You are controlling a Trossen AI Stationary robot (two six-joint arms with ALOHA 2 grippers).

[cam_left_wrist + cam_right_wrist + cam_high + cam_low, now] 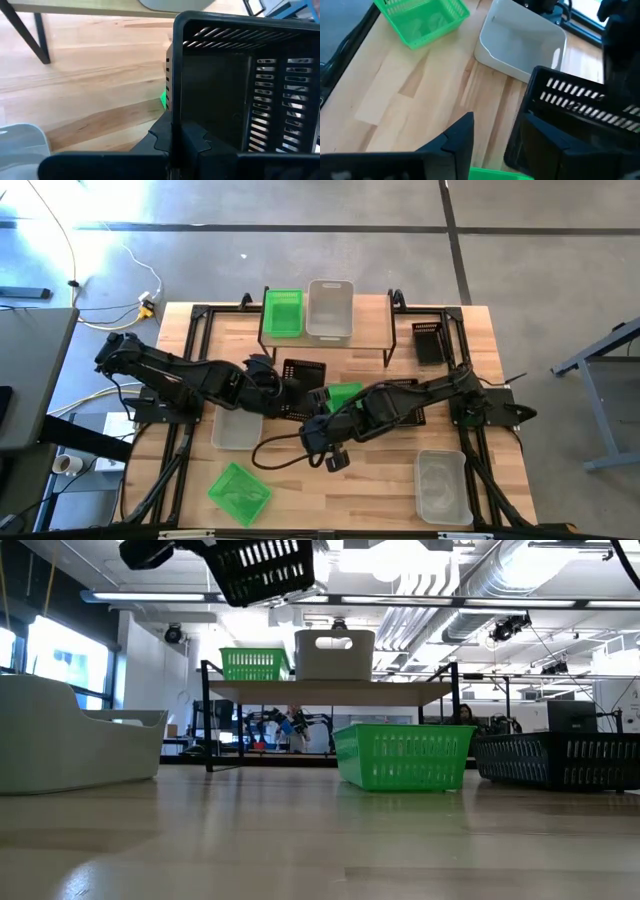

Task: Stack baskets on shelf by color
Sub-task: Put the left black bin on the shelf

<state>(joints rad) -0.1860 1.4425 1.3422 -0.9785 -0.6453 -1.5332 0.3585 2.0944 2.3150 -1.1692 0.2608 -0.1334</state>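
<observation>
The left arm reaches from the table's left side toward the middle, its gripper (283,388) clamped shut on the rim of a black basket (303,376), which it holds lifted; in the low view that basket (262,570) hangs tilted high above the tabletop. The left wrist view shows the fingers (182,140) pinching the basket's near wall. The right arm stretches from the right side across the middle, bent at the elbow, with its gripper (334,457) high over the wood and its fingers (462,135) partly open, holding nothing. Just beside it sits a green basket (345,395), partly hidden under the arm. On the shelf (370,330) at the back stand a green basket (283,312) and a whitish basket (330,310), side by side. Another black basket (428,342) lies right of the shelf, and one more (405,398) sits under the right arm. A whitish basket (237,428) rests below the left arm, another (442,486) at the front right, and a green one (239,492) at the front left, turned askew.
</observation>
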